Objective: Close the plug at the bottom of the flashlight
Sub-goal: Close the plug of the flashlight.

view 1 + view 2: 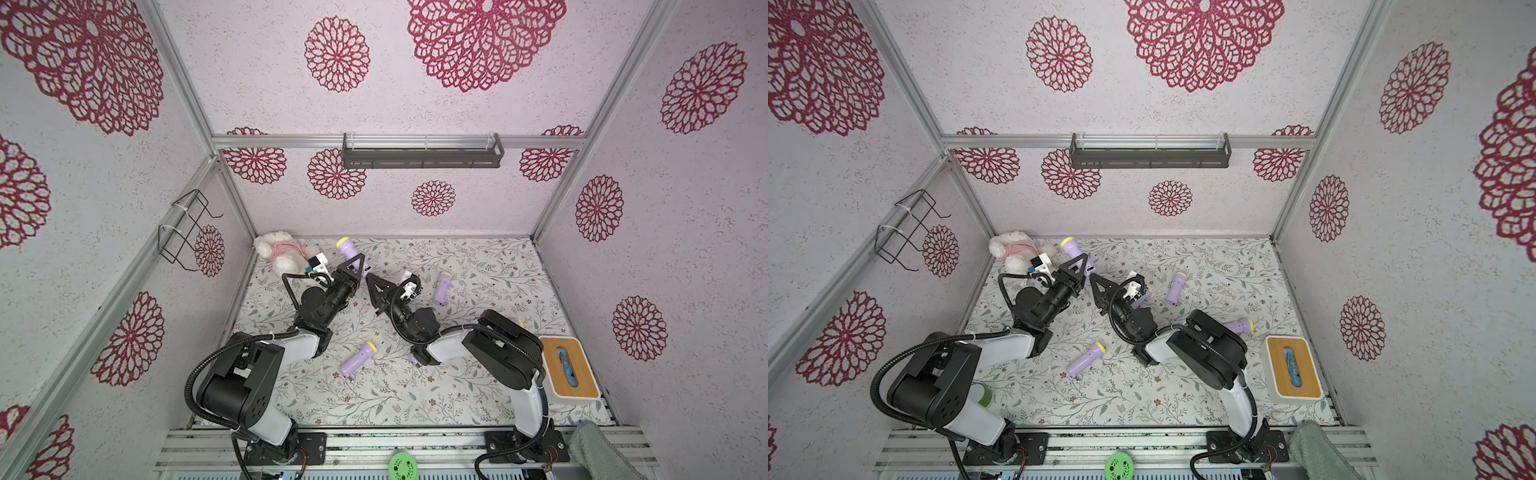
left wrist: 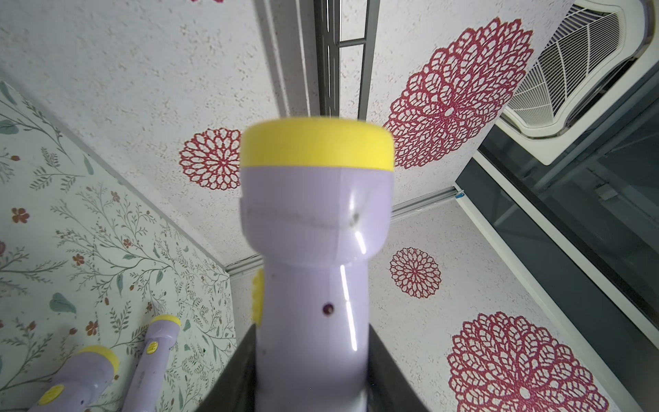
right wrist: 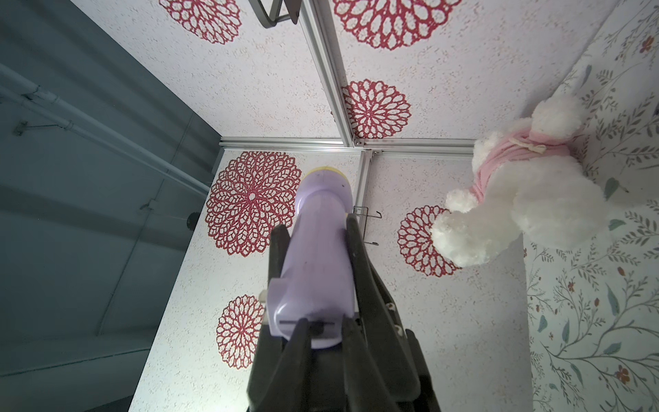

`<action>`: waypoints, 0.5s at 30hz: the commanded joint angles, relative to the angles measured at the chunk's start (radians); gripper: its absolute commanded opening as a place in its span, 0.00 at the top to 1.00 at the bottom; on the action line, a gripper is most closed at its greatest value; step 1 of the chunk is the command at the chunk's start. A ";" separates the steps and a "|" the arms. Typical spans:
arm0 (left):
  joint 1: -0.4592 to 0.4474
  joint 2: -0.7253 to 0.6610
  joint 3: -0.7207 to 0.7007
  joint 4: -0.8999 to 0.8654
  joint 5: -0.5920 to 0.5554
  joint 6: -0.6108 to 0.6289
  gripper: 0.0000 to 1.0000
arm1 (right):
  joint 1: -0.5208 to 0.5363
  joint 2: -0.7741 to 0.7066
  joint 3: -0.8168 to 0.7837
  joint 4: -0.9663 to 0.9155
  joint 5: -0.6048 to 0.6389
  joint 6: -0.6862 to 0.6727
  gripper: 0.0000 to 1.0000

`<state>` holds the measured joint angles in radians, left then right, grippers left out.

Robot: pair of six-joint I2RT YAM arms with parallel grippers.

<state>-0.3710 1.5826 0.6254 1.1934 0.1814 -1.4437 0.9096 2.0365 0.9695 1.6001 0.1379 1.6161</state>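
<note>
Flashlight of lilac plastic with yellow head (image 1: 350, 250), raised over floral tabletop (image 1: 478, 266) toward eleven o'clock in both top views, barrel (image 1: 1075, 250) clamped by left gripper (image 1: 358, 265); right gripper (image 1: 370, 282) nosed against its bottom end from five o'clock. Left wrist view: barrel (image 2: 313, 285) wedged between black fingers (image 2: 239, 378). Right wrist view: right gripper (image 3: 322, 330), jaws drawn together at bottom end, plug hidden behind tips. Judged best: brace barrel rigid, press plug straight along axis until flush, no sideways levering.
</note>
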 commanded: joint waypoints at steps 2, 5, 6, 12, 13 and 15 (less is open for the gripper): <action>-0.077 -0.013 0.004 0.055 0.175 -0.026 1.00 | -0.010 0.002 0.054 0.008 0.001 -0.009 0.83; -0.078 -0.019 0.004 0.057 0.175 -0.024 1.00 | -0.010 0.001 0.052 -0.004 0.003 -0.006 0.84; -0.078 -0.021 0.004 0.057 0.174 -0.023 1.00 | -0.010 0.002 0.051 -0.005 0.004 -0.005 0.84; -0.077 -0.024 0.002 0.057 0.173 -0.022 1.00 | -0.012 0.001 0.043 -0.013 0.009 -0.001 0.87; -0.077 -0.024 0.003 0.057 0.173 -0.021 1.00 | -0.011 0.001 0.043 -0.014 0.009 0.002 0.87; -0.076 -0.024 0.002 0.058 0.173 -0.021 1.00 | -0.011 0.001 0.041 -0.016 0.011 0.003 0.88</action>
<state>-0.3710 1.5826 0.6254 1.2007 0.1841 -1.4441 0.9096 2.0365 0.9695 1.5959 0.1379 1.6173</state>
